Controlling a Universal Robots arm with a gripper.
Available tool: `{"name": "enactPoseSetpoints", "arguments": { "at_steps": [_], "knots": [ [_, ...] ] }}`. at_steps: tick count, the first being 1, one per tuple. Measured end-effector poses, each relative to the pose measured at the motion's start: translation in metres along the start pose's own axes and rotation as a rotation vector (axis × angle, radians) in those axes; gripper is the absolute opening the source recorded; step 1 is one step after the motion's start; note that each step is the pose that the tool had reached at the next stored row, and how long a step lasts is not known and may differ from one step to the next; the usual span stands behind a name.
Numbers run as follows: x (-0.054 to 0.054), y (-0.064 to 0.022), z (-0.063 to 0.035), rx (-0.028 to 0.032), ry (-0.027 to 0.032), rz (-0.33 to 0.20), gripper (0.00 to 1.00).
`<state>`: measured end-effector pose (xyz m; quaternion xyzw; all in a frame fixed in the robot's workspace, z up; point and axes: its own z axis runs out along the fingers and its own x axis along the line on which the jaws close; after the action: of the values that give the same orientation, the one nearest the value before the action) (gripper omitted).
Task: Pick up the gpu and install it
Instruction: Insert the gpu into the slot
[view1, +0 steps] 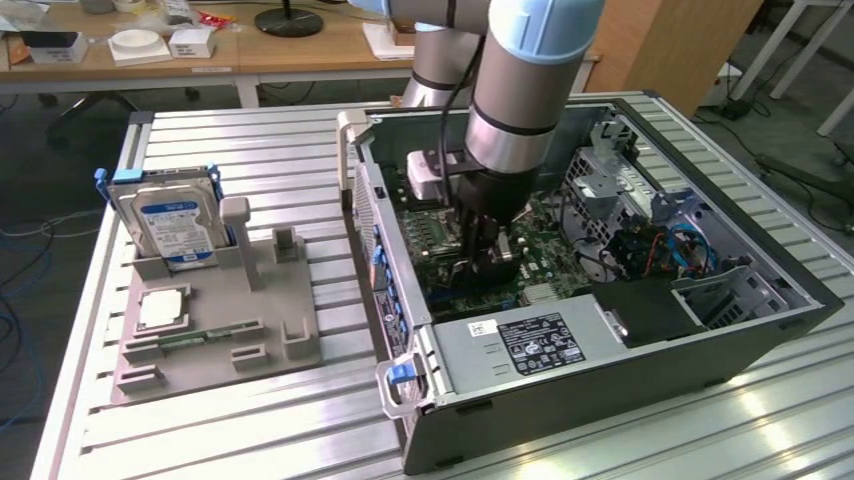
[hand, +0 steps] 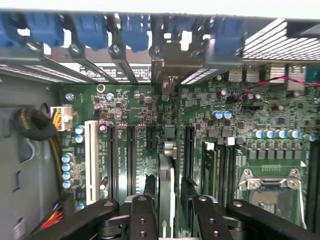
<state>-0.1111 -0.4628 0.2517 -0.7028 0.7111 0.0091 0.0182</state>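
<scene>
My gripper (hand: 167, 202) is part open around the gpu (hand: 166, 175), edge-on between my jaws; misalignment over the motherboard (hand: 130, 115) slot risks jamming.

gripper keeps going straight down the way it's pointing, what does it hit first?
Most likely the gpu itself, edge-on between the gripper fingers, standing on the motherboard inside the PC case. The board's slots lie just beyond; depth is hard to judge.

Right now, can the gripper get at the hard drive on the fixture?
Probably not directly: the gripper is down inside the PC case, with the case wall between it and the hard drive.
</scene>
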Motion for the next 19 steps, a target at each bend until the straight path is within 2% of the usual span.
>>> {"name": "enactPoseSetpoints", "arguments": {
  "at_steps": [5,9,11,12,14,19],
  "knots": [
    [-0.001,-0.0002,-0.0147,0.0009,0.0,0.0,0.34],
    [-0.001,-0.0002,-0.0151,0.0015,-0.0001,0.0,0.33],
    [-0.001,-0.0001,-0.0151,0.0014,0.0,0.0,0.2],
    [-0.001,-0.0001,-0.0151,0.0014,0.0,0.0,0.2],
    [-0.001,-0.0001,-0.0151,0.0014,0.0,0.0,0.1],
    [-0.001,-0.0001,-0.0152,0.0014,0.0,0.0,0.1]
  ]
}}
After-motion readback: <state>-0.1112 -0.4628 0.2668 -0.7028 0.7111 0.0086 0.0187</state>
